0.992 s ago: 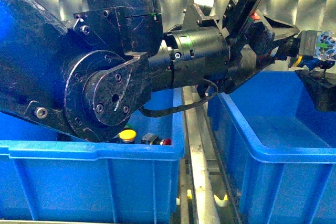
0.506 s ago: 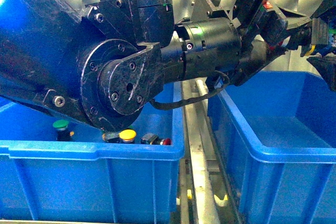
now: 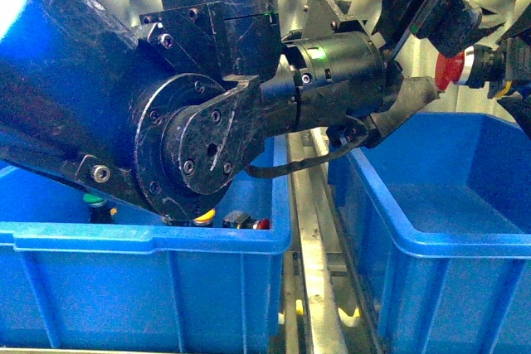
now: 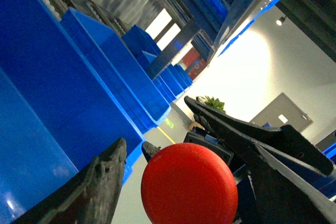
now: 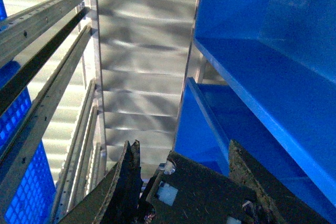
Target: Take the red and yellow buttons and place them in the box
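Note:
A red button [image 3: 449, 70] hangs at the upper right above the box [image 3: 431, 242], a deep blue crate. My right gripper [image 3: 500, 70] is shut on its dark body [image 5: 202, 195], and the cap points towards my left arm. The left gripper [image 4: 194, 177] is open, its fingers [image 4: 105, 182] standing apart on either side of the red cap [image 4: 189, 184], which fills the gap close in front. In the left crate [image 3: 149, 242] lie a yellow button [image 3: 203, 216], half hidden by my left arm, and another red button [image 3: 261, 224].
My left arm's big dark joint [image 3: 199, 147] fills the middle of the front view and hides much of the left crate. A green-capped button [image 3: 94, 201] stands in that crate. A metal rail [image 3: 311, 246] runs between the two crates. More blue crates [image 4: 105, 61] are stacked behind.
My left gripper has let go of the red button, so its cap now shows above the box. My left arm has shifted and now covers part of the yellow button.

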{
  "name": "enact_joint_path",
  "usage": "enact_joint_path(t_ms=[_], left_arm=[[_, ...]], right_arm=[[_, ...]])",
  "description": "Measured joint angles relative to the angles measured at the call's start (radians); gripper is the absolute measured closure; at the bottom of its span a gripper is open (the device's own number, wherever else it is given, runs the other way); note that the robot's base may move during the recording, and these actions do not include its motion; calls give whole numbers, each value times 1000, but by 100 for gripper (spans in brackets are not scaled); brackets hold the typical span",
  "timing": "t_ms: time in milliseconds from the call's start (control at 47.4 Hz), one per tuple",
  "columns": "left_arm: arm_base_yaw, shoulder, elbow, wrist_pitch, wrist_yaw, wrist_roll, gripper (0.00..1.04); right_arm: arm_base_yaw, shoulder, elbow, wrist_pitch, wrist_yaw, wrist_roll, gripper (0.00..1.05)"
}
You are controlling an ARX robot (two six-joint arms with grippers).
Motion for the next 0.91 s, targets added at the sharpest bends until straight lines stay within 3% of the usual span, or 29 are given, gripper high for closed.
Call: enact_joint_path(t_ms=[148, 422, 570, 844, 907], left_arm=[[13, -16, -19, 24, -22, -17, 7], [76, -185, -110, 1, -68, 27, 8], [156, -359, -259, -45, -58, 112, 8], [396, -742, -602, -153, -29, 233, 8], [404, -854, -652, -350, -311, 356, 17]], right_arm=[[-20, 0, -12, 13, -6, 0, 65], [-40, 21, -19, 35, -6, -11, 65], [-47, 26, -37, 51, -3, -49, 65], [-33, 51, -49, 71, 28, -136, 65], [-23, 55, -49, 73, 43, -154, 65]])
